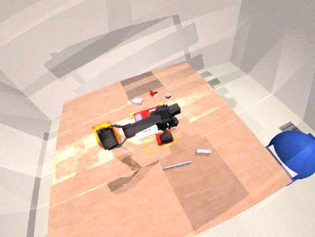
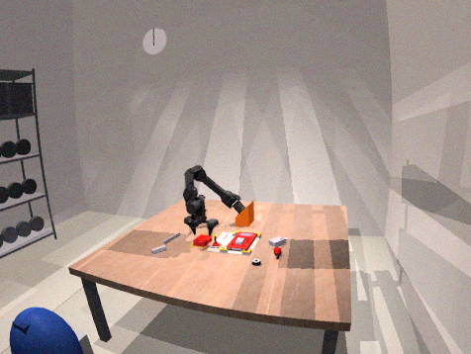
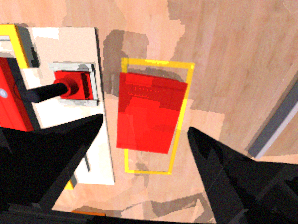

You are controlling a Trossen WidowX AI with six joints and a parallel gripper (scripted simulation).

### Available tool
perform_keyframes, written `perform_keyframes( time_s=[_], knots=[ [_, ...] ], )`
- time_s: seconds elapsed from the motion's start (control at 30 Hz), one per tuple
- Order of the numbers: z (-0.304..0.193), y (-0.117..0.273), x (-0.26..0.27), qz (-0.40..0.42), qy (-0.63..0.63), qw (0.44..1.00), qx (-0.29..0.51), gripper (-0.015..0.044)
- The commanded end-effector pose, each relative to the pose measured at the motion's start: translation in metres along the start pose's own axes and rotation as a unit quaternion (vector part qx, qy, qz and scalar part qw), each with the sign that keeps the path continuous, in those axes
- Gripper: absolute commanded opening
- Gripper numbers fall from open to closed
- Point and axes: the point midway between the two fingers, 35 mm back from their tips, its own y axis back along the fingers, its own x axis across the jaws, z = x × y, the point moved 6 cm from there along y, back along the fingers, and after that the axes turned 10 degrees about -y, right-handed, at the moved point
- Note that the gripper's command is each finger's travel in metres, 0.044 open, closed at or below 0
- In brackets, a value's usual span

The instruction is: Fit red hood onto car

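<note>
The red hood (image 1: 159, 140) (image 2: 202, 241) (image 3: 147, 120) lies on the table, partly inside a yellow outline (image 3: 158, 62) (image 1: 153, 151), its top towards the wrist camera. My gripper (image 2: 202, 233) (image 3: 146, 124) is open above it and empty; in the wrist view one finger stands on each side of the hood. The red chassis (image 1: 148, 112) (image 2: 250, 237) (image 3: 11, 110) sits between yellow corners on a pale board (image 3: 55, 45) (image 1: 145, 133), beside the hood. Its light engine block (image 2: 239, 240) shows in the top and exterior views. The pegs are too small to tell.
A red clamp with a black handle (image 3: 70, 86) (image 2: 216, 242) stands on the board near the hood. A grey bar (image 1: 178, 165) (image 2: 172, 238) (image 3: 280, 125) and a small block (image 1: 203, 151) (image 2: 158, 249) lie beyond. A pale block (image 1: 137, 101) (image 2: 278, 241) lies past the chassis.
</note>
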Motion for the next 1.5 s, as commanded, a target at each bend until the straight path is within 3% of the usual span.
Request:
perform_keyframes(
  time_s=[0.0, 1.47],
  knots=[
    [-0.002, -0.004, -0.001, -0.003, 0.004, 1.000, 0.003, 0.0440],
    [-0.003, -0.025, -0.001, -0.004, 0.004, 1.000, 0.003, 0.0440]
  ],
)
